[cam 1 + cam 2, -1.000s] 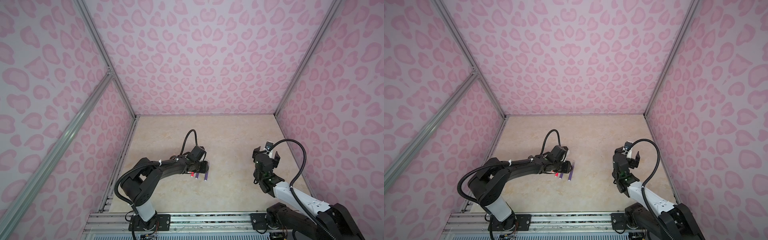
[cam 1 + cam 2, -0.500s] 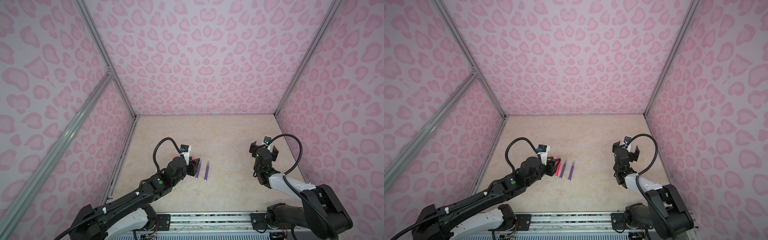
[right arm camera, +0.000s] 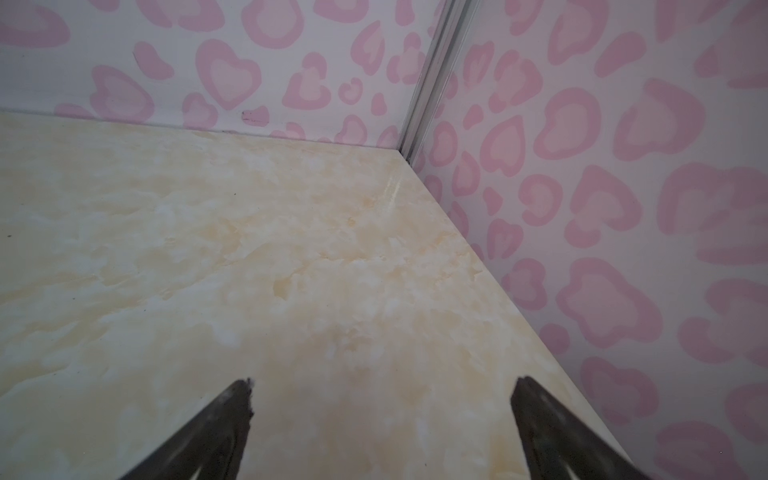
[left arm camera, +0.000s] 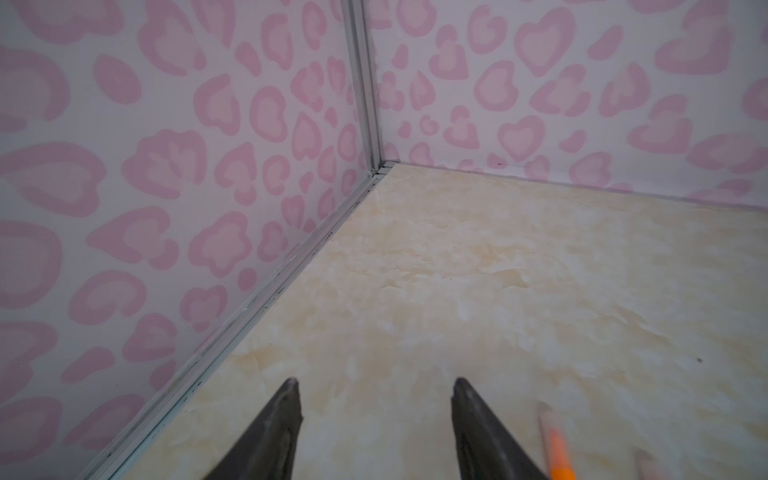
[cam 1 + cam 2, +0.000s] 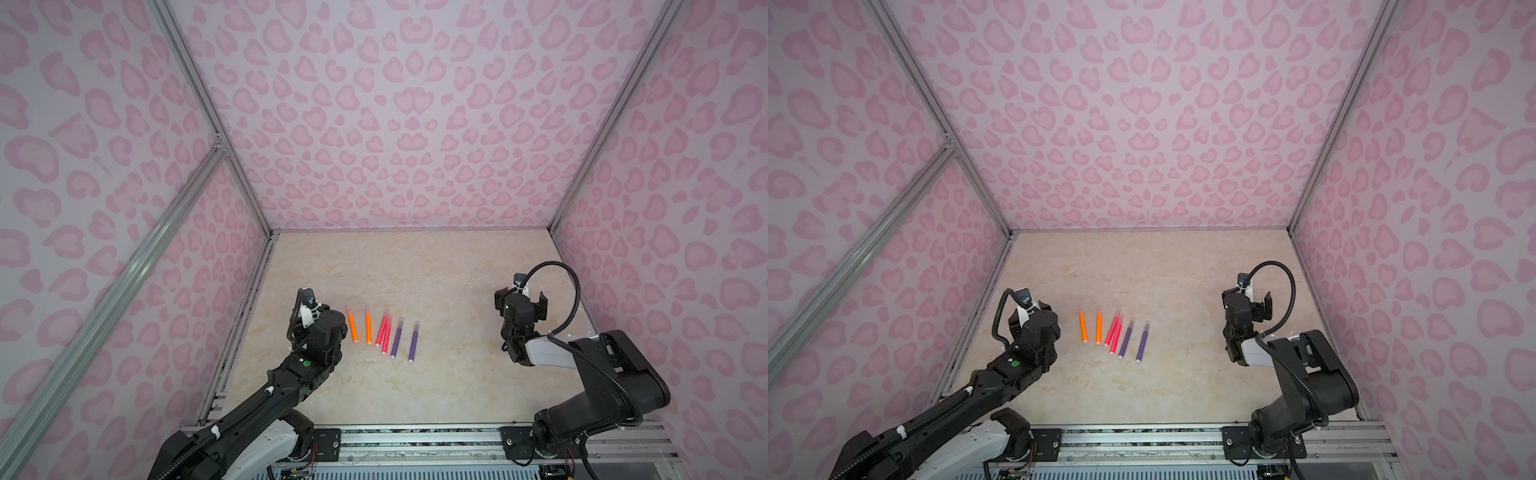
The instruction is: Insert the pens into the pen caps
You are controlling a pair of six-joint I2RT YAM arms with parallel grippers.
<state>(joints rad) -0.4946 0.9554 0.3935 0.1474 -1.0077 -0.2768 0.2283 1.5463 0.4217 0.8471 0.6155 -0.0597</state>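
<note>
Left end effector [image 4: 373, 384] spread, beside pens [image 5: 380, 334]

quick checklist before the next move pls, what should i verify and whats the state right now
1. Left tool empty, jaws apart: ok.
2. Right tool empty, jaws apart: ok.
3. All six pens in view on the table, two orange pens, two pink pens, two purple pens: ok.
4. Pens lying apart: not ok, the pink pens appear to touch.
5. Clear cap on every pen: cannot tell; one shows on an orange pen in the left wrist view, the rest are too faint.
</note>
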